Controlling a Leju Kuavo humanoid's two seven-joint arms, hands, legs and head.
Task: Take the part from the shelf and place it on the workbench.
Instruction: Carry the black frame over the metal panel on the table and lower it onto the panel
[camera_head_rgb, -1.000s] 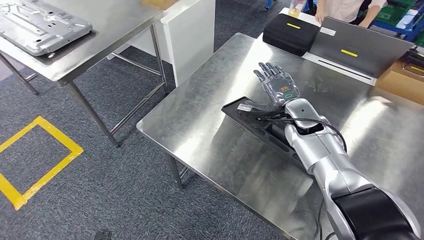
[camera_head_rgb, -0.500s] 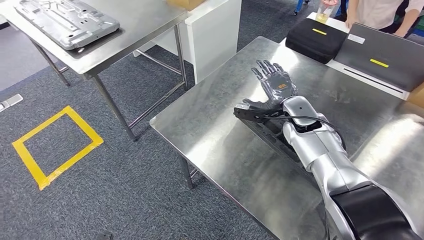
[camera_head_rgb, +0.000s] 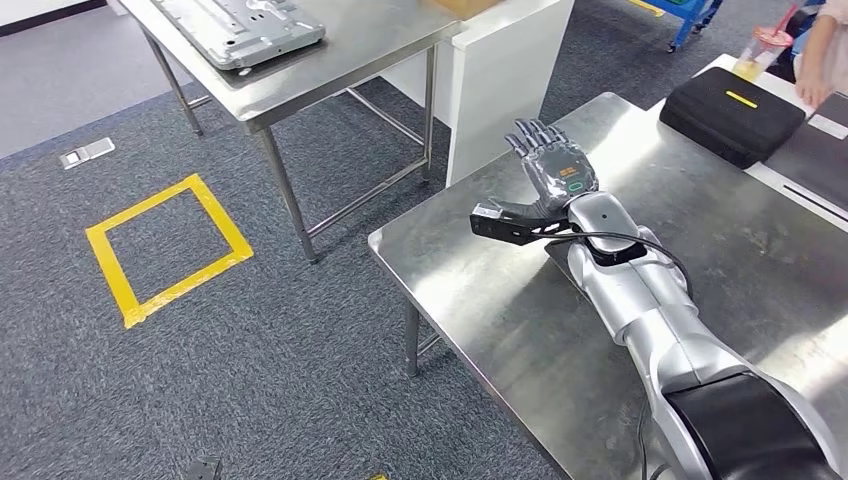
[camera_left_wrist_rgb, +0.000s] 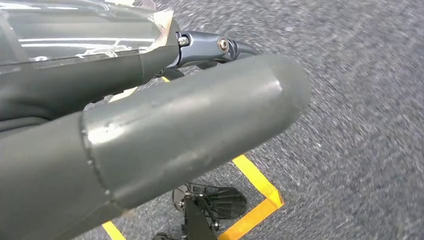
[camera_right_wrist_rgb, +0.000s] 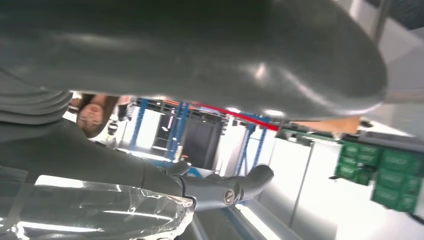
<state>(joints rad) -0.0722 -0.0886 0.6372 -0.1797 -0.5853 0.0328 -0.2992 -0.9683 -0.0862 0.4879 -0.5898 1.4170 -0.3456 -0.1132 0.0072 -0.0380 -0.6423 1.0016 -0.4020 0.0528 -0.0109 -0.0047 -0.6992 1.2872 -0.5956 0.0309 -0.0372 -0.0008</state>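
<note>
One black case (camera_head_rgb: 733, 115) lies closed beyond the workbench (camera_head_rgb: 480, 300); contents not visible. One lidded cup (camera_head_rgb: 765, 45) stands near it, by a person's hand (camera_head_rgb: 822, 70).

Two steel tables counted: the workbench and a second table (camera_head_rgb: 340, 60) bearing one grey metal plate (camera_head_rgb: 240, 25).

Right hand (camera_head_rgb: 555, 170) is over the workbench, fingers straight and spread, holding nothing. The dark part (camera_head_rgb: 556, 258) lies on the workbench beneath the wrist, mostly hidden.

Left hand (camera_left_wrist_rgb: 150, 140) hangs over grey carpet; grip cannot be told.

Two yellow tape squares mark the floor.

Bright overhead light; glare on workbench (camera_head_rgb: 700, 230); wrist views blurred.
</note>
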